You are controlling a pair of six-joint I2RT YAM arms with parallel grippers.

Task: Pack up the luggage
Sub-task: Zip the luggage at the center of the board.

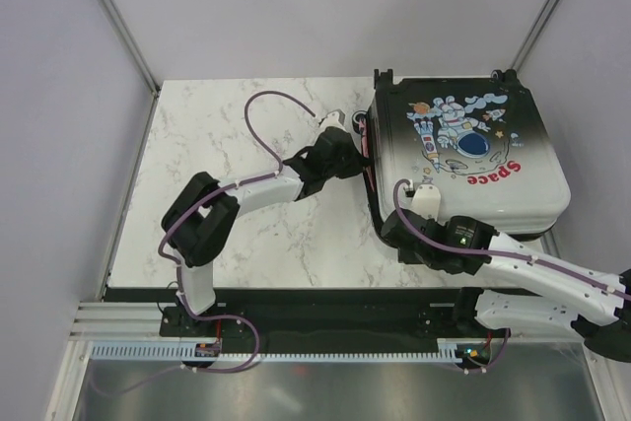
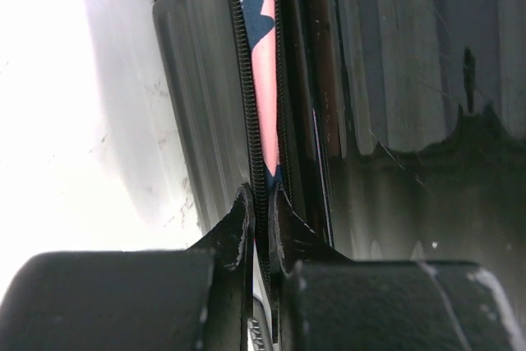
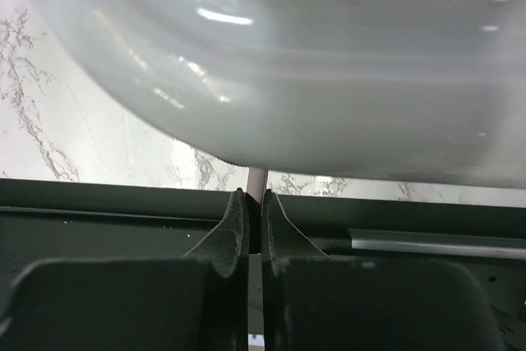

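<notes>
Lying flat with its printed shell up, the luggage (image 1: 493, 194) has the table (image 1: 246, 125) under it, stretching mostly to its left. Its wheels (image 1: 385, 76) sit on its far edge, so its long axis seems to run from them to its near edge. At its left edge your left gripper (image 2: 261, 203) is pinched on the zipper (image 2: 256, 121). At its near edge your right gripper (image 3: 256, 203) is pinched on a thin tab (image 3: 256, 180). Pink cloth (image 2: 265, 80) shows in the seam, so pulling could snag it or drag the luggage.

luggage (image 1: 513, 179): shell black fading to white, blue-and-white cartoon astronaut, red "Space" lettering | table (image 1: 246, 135): white marble, grey veins | left arm (image 1: 251, 191), right arm (image 1: 552, 268): black and white, purple cables (image 1: 258, 105) | cloth (image 2: 263, 96) in zip gap: pink, navy patches | zip teeth (image 2: 244, 96): black | wall (image 1: 296, 7): pale lilac-grey
</notes>
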